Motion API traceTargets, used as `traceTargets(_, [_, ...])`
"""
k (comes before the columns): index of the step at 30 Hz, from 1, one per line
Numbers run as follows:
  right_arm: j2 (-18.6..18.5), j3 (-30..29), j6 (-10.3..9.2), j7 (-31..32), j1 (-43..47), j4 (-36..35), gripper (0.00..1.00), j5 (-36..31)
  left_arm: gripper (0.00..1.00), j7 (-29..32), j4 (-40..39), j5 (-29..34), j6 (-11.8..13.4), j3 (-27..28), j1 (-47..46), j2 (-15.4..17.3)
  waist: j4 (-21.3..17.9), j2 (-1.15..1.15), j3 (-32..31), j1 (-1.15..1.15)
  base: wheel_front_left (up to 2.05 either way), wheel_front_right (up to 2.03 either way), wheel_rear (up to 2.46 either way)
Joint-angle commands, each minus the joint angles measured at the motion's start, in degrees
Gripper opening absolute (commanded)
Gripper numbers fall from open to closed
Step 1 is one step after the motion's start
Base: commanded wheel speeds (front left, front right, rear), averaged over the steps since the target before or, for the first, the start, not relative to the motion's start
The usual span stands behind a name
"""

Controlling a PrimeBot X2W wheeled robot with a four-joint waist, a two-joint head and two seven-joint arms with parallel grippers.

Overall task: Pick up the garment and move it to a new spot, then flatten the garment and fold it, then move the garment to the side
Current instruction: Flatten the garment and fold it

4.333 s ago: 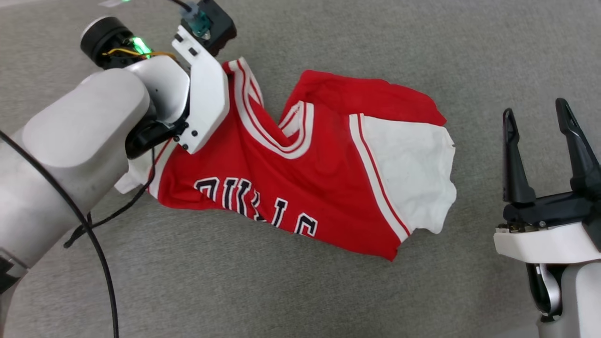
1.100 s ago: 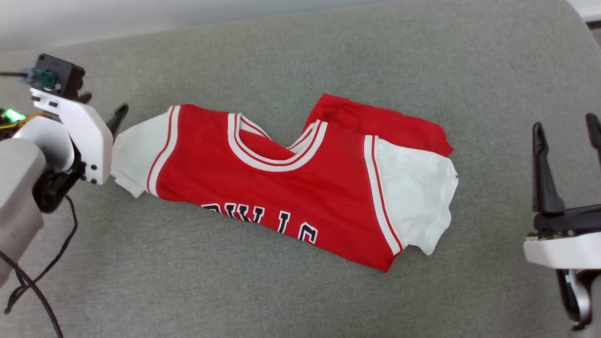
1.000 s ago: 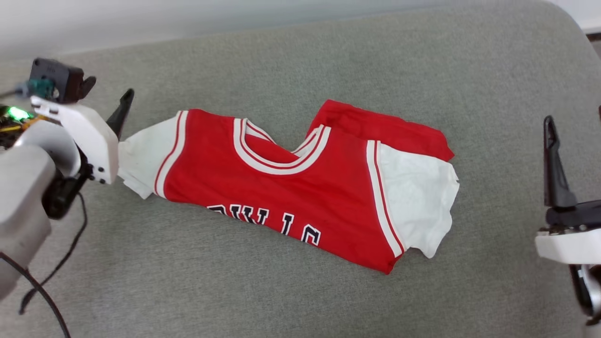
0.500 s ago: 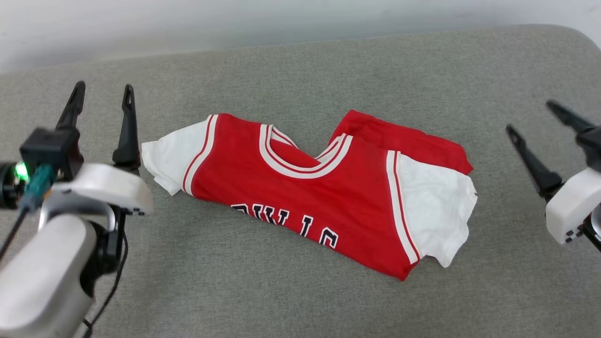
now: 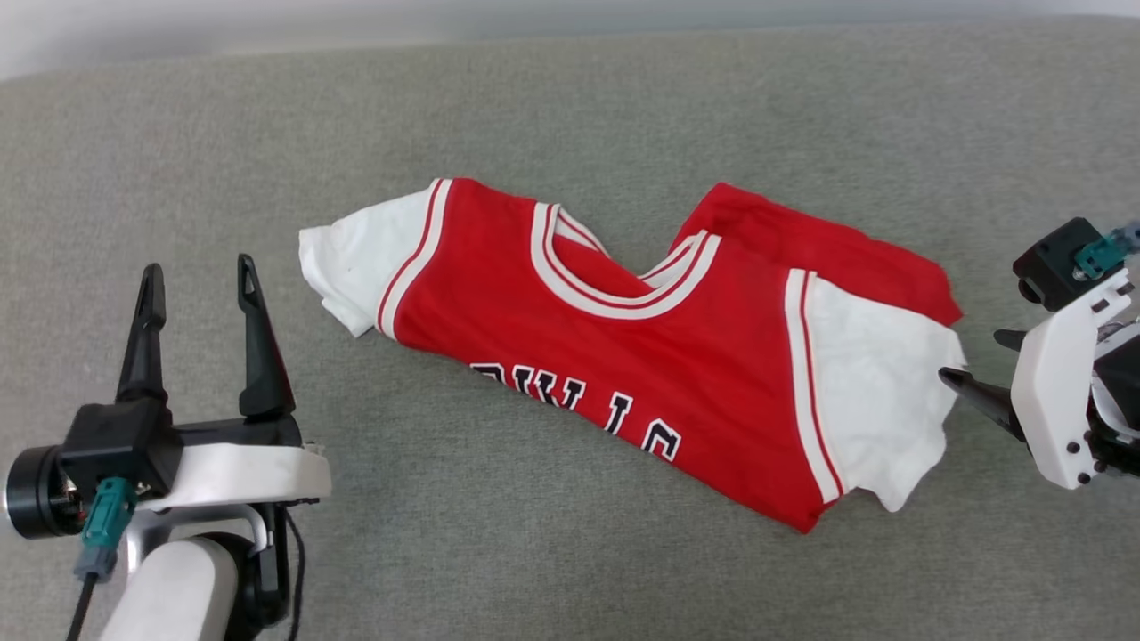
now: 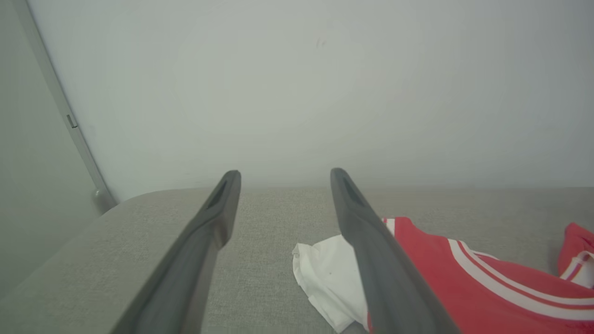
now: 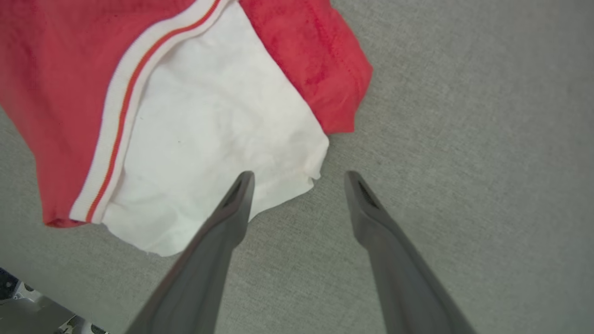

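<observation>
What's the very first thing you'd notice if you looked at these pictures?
The red shirt with white sleeves jumps out, lying rumpled in the middle of the grey cushion. Next come the robot's dark-fingered hands: the left hand is open, apart from the shirt's near sleeve, and the right hand is open right at the edge of the other white sleeve.

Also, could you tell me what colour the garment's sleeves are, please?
The sleeves are white with red-striped trim, clearest in the right wrist view.
</observation>
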Motion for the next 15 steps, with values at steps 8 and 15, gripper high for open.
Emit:
traceTargets(8, [5.0, 5.2, -0.02, -0.1, -1.1, 10.4, 1.00, 2.6, 1.00, -0.1, 0.4, 6.0, -6.8, 5.7, 1.0, -7.9, 2.8, 0.00, 4.4, 0.00, 0.00, 0.00, 0.00])
traceTargets(15, [4.5, 10.0, -0.03, -6.7, -1.2, 13.2, 0.00, 3.7, 1.00, -0.1, 1.9, 9.4, -11.1, 9.8, 1.2, -11.7, 1.7, 0.00, 3.3, 0.00, 0.00, 0.00, 0.00])
